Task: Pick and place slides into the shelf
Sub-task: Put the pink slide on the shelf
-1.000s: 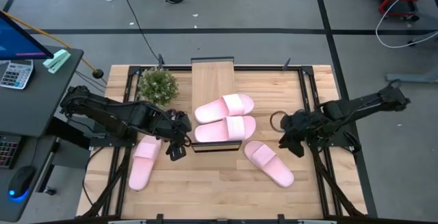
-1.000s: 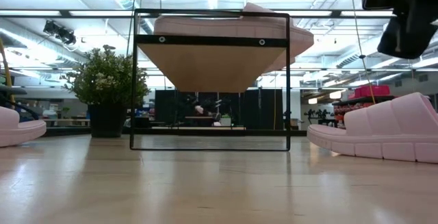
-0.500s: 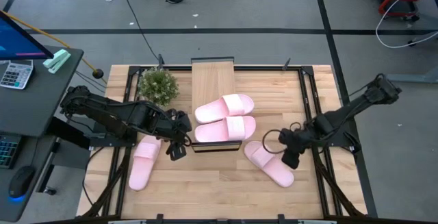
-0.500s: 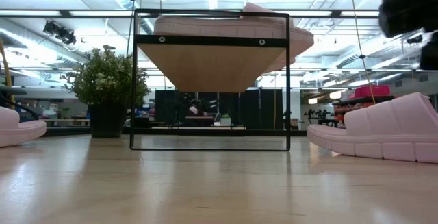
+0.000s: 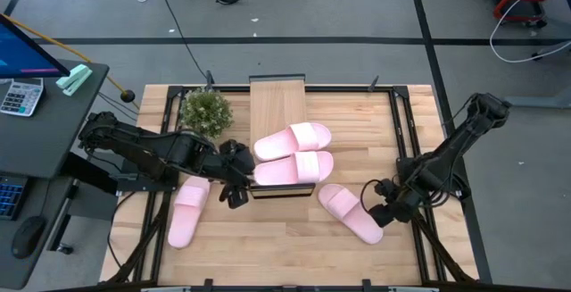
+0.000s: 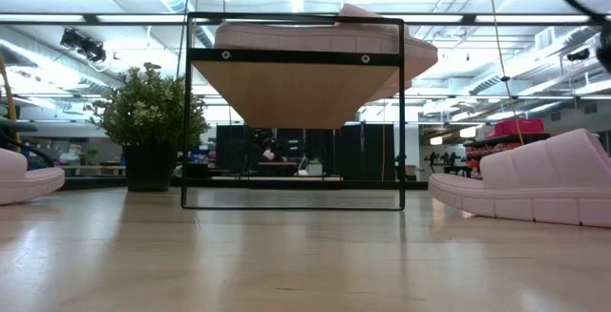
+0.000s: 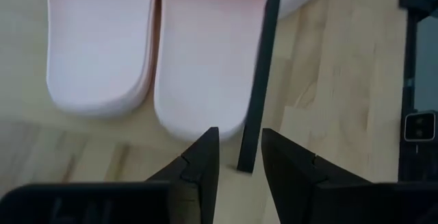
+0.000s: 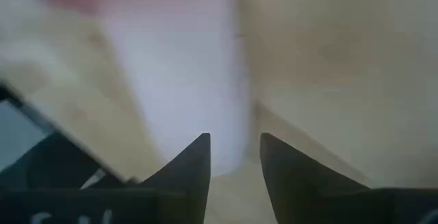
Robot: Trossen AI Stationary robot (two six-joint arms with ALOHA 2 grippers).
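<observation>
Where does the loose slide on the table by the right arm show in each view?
High view: slide lies on the table, right of the shelf's near end.
Low view: same slide at the right edge, right of the shelf.
Left wrist view: partly in it, at the top edge; the other two slides sit on the shelf.
Right wrist view: pale pink blur ahead of the fingers, likely it.
Shared landmark: the shelf.
</observation>
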